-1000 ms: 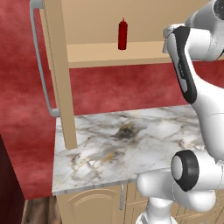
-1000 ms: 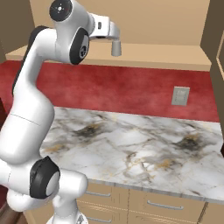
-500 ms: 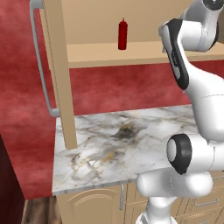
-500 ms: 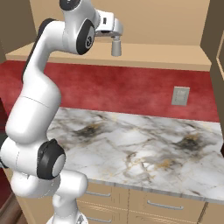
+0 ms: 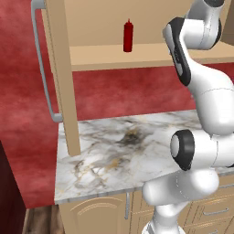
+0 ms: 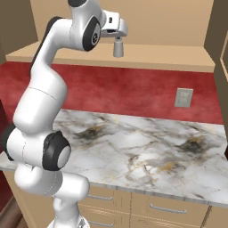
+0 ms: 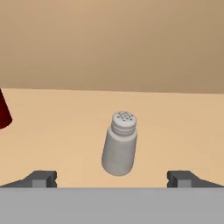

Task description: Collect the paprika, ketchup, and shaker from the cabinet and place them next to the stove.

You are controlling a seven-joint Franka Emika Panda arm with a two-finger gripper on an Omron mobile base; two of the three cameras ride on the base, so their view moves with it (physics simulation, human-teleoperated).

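Up on the cabinet (image 5: 59, 82) shelf, seen from the left base view, the ketchup (image 5: 128, 36) stands upright near the middle of the plank, with the open door and its long grey handle (image 5: 42, 64) hanging to the left. The arm rises at the right and its upper links reach toward the shelf; below lies the marble counter (image 5: 114, 155).

From the right base view, the hand reaches in over the shelf edge and the shaker (image 6: 118, 46) stands right under it on the plank. A grey wall outlet (image 6: 183, 97) sits on the red wall over the counter.

Along the hand view, the shaker (image 7: 120, 143) stands upright on the shelf, centred between the 2 fingertips (image 7: 41, 178) of the gripper (image 7: 116, 179). The jaws are spread wide, with clear space on both sides of the shaker, and nothing is held. A sliver of the ketchup (image 7: 4, 111) shows at the left edge, well apart from the shaker.

By my judgement this is the approach to the shaker, the first of 3 pickups. The risks: 1 fingertip could nudge the small shaker and tip it if the hand advances off-centre, a grasp closed too high on the rounded top could slip, and the fingertips could scrape the shelf if the hand comes in too low.
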